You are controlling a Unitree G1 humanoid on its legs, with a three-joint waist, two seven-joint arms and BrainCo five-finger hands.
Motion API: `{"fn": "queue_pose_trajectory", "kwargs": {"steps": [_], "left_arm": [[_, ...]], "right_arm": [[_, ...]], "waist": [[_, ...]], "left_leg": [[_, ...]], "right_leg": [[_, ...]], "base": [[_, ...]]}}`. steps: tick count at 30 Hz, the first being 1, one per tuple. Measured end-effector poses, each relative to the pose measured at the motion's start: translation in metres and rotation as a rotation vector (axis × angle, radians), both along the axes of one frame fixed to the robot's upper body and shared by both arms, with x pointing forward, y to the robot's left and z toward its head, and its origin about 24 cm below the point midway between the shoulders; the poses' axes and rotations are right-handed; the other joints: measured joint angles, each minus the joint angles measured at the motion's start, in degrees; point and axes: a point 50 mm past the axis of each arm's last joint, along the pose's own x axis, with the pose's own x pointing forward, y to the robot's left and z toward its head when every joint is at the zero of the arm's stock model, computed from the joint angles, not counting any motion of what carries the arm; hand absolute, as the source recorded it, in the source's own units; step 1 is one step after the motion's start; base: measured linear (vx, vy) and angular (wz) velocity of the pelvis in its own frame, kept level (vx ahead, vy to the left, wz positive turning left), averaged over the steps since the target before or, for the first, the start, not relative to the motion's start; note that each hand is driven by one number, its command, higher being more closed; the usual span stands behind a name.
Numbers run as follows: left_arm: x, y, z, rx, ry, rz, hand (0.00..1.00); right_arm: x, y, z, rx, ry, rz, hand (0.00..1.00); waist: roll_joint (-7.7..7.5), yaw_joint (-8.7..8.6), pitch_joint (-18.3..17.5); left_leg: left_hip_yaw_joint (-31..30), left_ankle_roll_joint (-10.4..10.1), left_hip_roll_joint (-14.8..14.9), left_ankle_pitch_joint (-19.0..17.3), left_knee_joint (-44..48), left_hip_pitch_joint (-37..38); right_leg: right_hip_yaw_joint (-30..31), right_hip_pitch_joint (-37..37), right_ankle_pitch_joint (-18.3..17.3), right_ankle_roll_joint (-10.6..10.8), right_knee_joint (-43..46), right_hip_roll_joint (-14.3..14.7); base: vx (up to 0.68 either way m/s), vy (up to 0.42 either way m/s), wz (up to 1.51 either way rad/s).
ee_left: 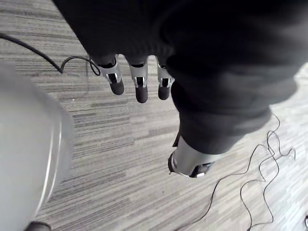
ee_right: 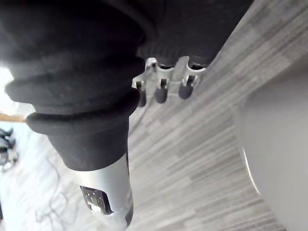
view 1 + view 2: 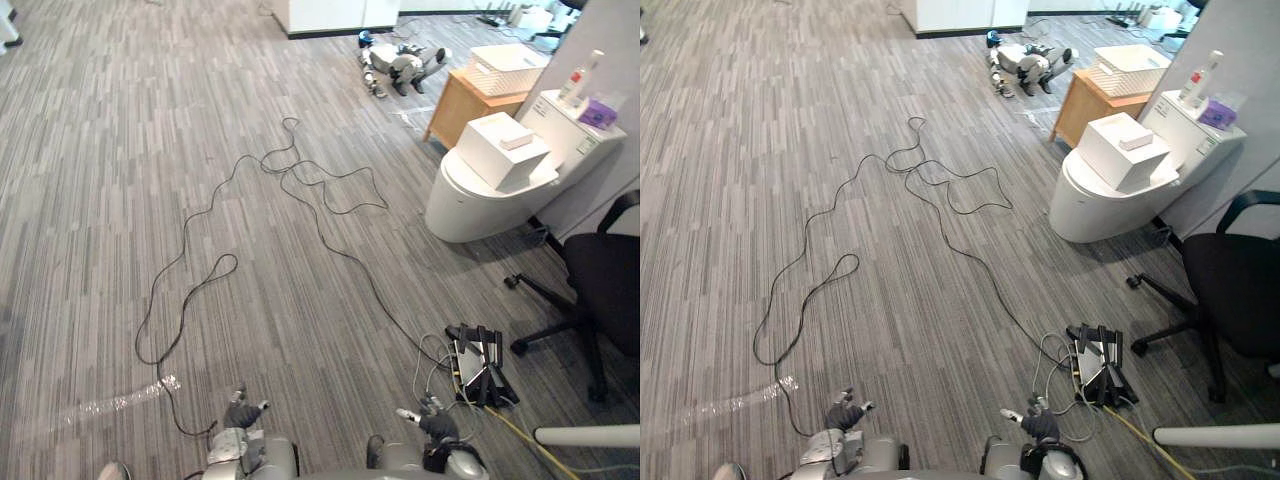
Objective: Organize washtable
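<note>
At the lower edge of the eye views, the left hand and right hand hang over the floor. Their fingers are straight and relaxed and hold nothing; both wrist views confirm this. The probable work area is the wooden counter at far right, which carries a white basket and stands beside the toilet. Both hands are well apart from it.

Hazards:
1. Approach path. A black device with loose leads lies on the floor between the right hand and the toilet. A chair stands to its right. A direct walk could snag a lead or strike the chair base.
2. Toilet top. A white box rests on the lid. A bottle and a purple item stand on the tank. A passing arm could knock them off.

Materials:
- Floor: striped grey, carpet-like.
- Counter: light wood, flat sides.
- Basket: rectangular, slotted walls.
- Toilet: glossy white, rounded.
- Box: matte, square-edged.
- Bottle: slim, upright.
- Chair: black, star-shaped base.
</note>
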Motion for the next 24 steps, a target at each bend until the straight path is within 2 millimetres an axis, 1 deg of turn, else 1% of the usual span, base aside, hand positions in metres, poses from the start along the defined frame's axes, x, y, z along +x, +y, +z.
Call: {"fn": "queue_pose_trajectory", "kwargs": {"steps": [1,2,3,4,6,8,10,12,17,24], "left_arm": [[-0.003,-0.001,-0.002,0.006,0.02,-0.035,0.0],[-0.001,-0.002,-0.002,0.013,0.024,-0.064,0.0],[0.0,-0.005,-0.002,0.011,0.023,-0.081,0.0],[-0.005,-0.009,-0.004,0.003,0.035,-0.083,0.0],[-0.016,-0.006,-0.009,0.007,0.074,-0.077,0.0],[-0.022,-0.001,-0.01,0.019,0.09,-0.074,0.0],[-0.023,-0.001,-0.011,0.018,0.095,-0.074,0.0],[-0.027,-0.002,-0.012,0.013,0.103,-0.073,0.0],[-0.029,0.0,-0.013,0.012,0.11,-0.049,0.0],[-0.04,0.016,-0.013,0.025,0.129,0.038,0.0]], "right_arm": [[-0.002,0.001,-0.002,0.002,0.021,0.011,0.0],[-0.005,-0.001,-0.005,0.0,0.04,0.003,0.0],[-0.008,-0.002,-0.007,-0.001,0.057,-0.004,0.0],[-0.011,-0.005,-0.008,-0.008,0.073,-0.006,0.0],[-0.014,-0.01,-0.01,-0.018,0.088,-0.007,0.0],[-0.015,-0.01,-0.01,-0.019,0.091,-0.009,0.0],[-0.016,-0.009,-0.011,-0.018,0.097,-0.008,0.0],[-0.02,-0.009,-0.012,-0.016,0.11,-0.009,0.0],[-0.021,-0.008,-0.013,-0.018,0.122,0.001,0.0],[-0.024,-0.002,-0.016,-0.033,0.146,0.062,0.0]], "waist": [[-0.27,-0.02,-1.23],[-0.12,-1.39,-1.99],[-0.44,-1.62,-2.32],[0.36,-0.96,-2.37],[1.07,-1.3,-2.68],[1.15,-1.35,-2.74],[1.2,-1.53,-3.16],[1.27,-1.54,-4.32],[1.05,-1.45,-4.76],[-0.02,-1.27,-6.01]], "left_leg": [[-2.23,0.74,-1.21,0.44,-7.9,1.87],[-4.61,3.44,-2.61,2.72,-15.23,3.21],[-5.19,3.33,-3.28,4.7,-18.12,3.49],[-5.19,4.15,-3.39,5.77,-19.52,3.66],[-5.39,4.1,-3.4,6.05,-19.66,3.84],[-5.98,4.1,-3.25,6.88,-20.93,5.11],[-7.21,3.73,-3.16,7.72,-22.16,6.12],[-8.47,3.48,-3.05,8.9,-23.6,6.32],[-10.07,3.2,-2.97,10.6,-25.48,6.72],[-12.01,2.95,-3.15,10.83,-25.37,6.67]], "right_leg": [[0.94,-1.1,1.18,-1.77,-2.79,2.14],[1.79,-1.62,4.54,-2.7,-6.47,2.11],[1.77,-1.27,6.09,-2.45,-8.52,1.57],[1.3,-0.55,7.39,-2.39,-10.43,1.62],[0.89,0.16,7.92,-1.56,-11.59,1.42],[0.63,0.95,7.92,-1.55,-11.63,1.53],[-0.12,2.0,7.97,-1.63,-12.21,1.52],[-1.28,2.08,8.27,-2.05,-12.69,1.45],[-2.78,3.21,9.83,-2.08,-15.4,1.42],[-4.58,5.42,11.05,-1.88,-18.28,1.37]], "base": [[-0.15,-0.112,0.65],[-0.15,-0.067,0.8],[-0.06,-0.015,0.6],[-0.01,0.039,0.09],[0.02,0.004,-0.04],[0.01,-0.016,0.1],[-0.01,-0.039,0.24],[-0.04,-0.044,0.25],[-0.07,-0.028,0.15],[-0.04,0.008,0.14]]}}
